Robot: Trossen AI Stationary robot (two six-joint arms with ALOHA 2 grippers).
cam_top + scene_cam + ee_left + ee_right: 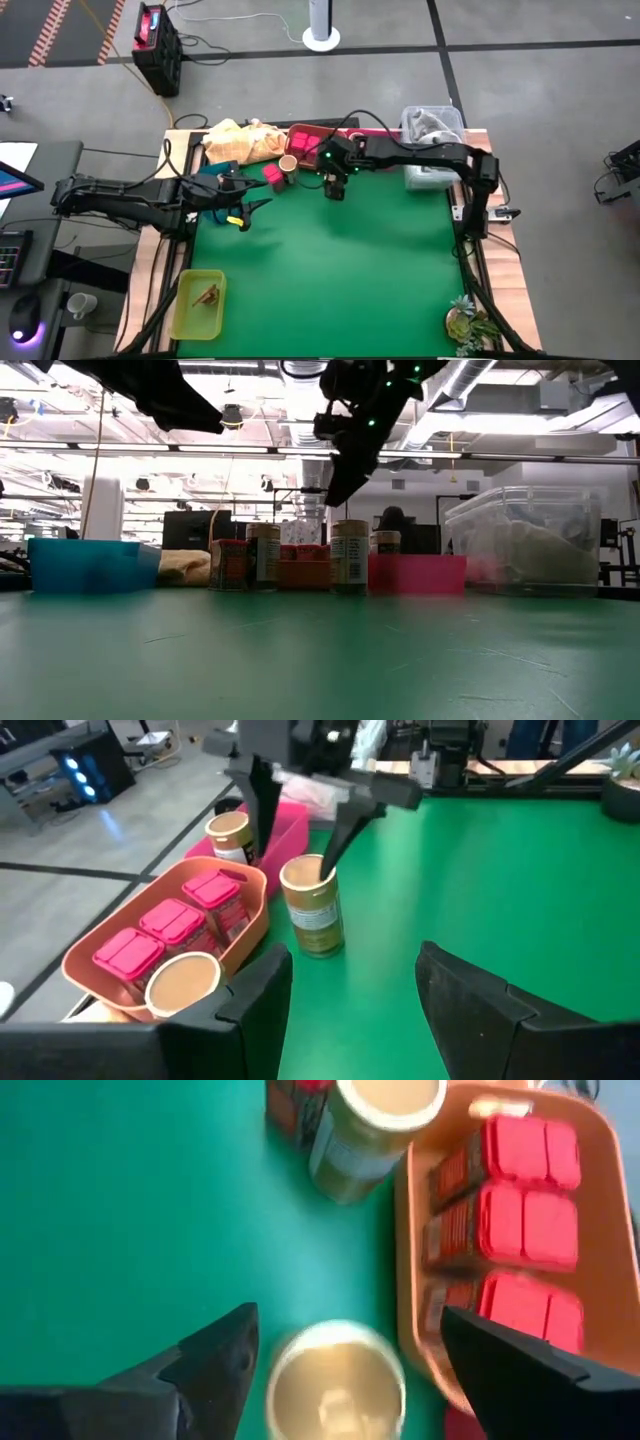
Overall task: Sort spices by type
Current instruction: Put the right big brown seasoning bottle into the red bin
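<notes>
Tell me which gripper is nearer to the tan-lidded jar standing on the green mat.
Right. The right gripper hangs open directly above the jar; the left gripper, part open, is off to the left.

The right gripper (pixel 345 1345) hangs over the green table (pixel 120 1200) with its two dark fingers (pixel 205 1355) spread wide, and a tan round jar (pixel 335 1385) sits between them, seen from above. A second jar (pixel 375 1125) stands farther off, touching or just beside a red box (pixel 292 1105) and just beside the orange tray (pixel 415 1270). The tray holds three red-lidded boxes (pixel 525 1225) in a row, side by side.
</notes>
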